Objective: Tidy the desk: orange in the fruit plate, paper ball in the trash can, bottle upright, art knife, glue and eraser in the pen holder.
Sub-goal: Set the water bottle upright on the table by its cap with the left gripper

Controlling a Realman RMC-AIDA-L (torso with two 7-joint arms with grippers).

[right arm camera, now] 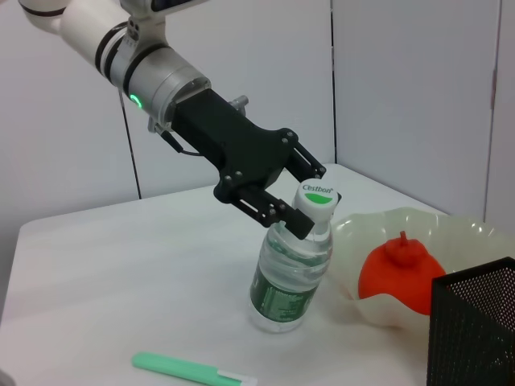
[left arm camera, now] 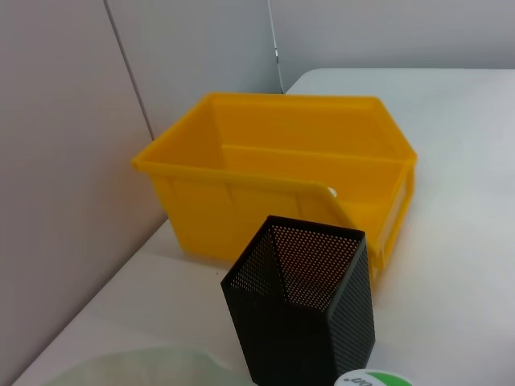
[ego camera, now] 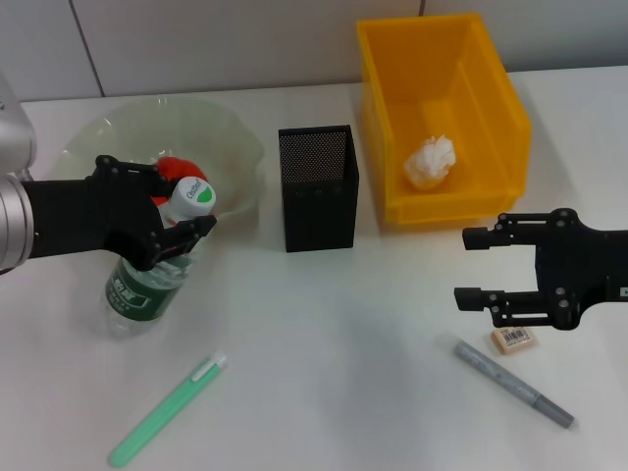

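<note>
White desk (ego camera: 324, 324): left gripper (ego camera: 182, 211) jaws clamp the tilted, green-labelled bottle (ego camera: 147, 285); right gripper (ego camera: 471, 265) jaws open.

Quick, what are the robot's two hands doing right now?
Left gripper: shut on the bottle, just under its cap.
Right gripper: open, holding nothing, above the eraser.

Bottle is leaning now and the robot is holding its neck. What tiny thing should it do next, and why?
Probably keep the left gripper shut and tip the bottle fully upright. The bottle still leans, so that job isn't done yet. The pen holder looks empty, and the eraser is waiting.
</note>
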